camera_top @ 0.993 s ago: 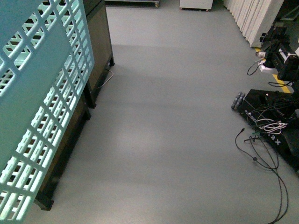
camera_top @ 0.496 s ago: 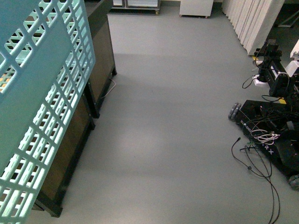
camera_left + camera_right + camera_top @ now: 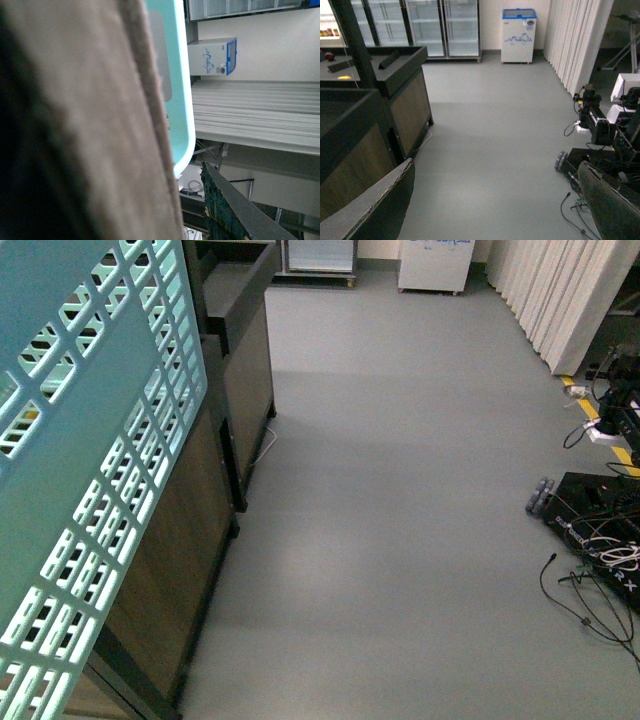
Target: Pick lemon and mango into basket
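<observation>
The light teal basket [image 3: 70, 480] fills the left of the front view, hanging tilted with its slotted wall towards the camera. A small yellow patch [image 3: 30, 415] shows through its slots; I cannot tell what it is. In the left wrist view the brown handle [image 3: 90, 125] fills the left half, with the basket's teal rim [image 3: 175, 100] beside it. My left gripper [image 3: 185, 195] is shut on the basket at the handle; one dark finger [image 3: 235, 205] shows. My right gripper [image 3: 497, 200] is open and empty above the floor. Neither the mango nor the lemon can be made out.
Dark wooden display stands [image 3: 240, 370] line the left side. A small yellow item [image 3: 342, 77] lies on a far stand, too small to name. Glass-door fridges [image 3: 425, 25] and a white chest freezer [image 3: 518, 35] stand at the back. A wheeled base with loose cables [image 3: 600, 530] sits on the right.
The front view has swung: the stands are now nearer the middle, the wheeled base has slid towards the right edge, and a little more of the fridges shows. The basket stays at the left.
</observation>
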`<state>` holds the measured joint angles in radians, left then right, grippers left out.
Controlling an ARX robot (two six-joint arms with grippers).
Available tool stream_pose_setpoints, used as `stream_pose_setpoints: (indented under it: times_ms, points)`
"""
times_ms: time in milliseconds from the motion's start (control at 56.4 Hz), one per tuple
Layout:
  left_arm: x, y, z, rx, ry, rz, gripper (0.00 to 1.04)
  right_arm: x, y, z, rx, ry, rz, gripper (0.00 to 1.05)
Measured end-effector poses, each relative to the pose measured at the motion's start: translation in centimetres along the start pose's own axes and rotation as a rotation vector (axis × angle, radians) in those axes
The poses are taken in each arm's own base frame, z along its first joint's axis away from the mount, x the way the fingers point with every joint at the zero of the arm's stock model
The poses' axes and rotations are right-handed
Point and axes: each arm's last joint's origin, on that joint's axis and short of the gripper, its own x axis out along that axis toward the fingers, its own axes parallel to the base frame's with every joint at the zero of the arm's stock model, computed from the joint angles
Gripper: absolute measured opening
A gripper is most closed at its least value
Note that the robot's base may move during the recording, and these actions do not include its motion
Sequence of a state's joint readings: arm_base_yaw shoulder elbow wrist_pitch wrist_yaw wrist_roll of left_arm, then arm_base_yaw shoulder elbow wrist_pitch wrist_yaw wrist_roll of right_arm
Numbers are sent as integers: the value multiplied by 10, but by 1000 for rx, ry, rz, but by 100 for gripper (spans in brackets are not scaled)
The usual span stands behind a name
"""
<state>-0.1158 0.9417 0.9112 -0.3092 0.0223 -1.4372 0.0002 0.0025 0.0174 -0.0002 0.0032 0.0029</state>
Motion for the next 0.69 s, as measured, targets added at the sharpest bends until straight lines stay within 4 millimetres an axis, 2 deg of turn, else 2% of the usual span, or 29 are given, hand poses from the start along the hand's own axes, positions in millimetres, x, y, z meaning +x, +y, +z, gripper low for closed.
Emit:
stream_pose_setpoints:
  times_ms: [691]
  points:
    - [0,0,0,3,0,1,26,0,0,0,0,2,3,96]
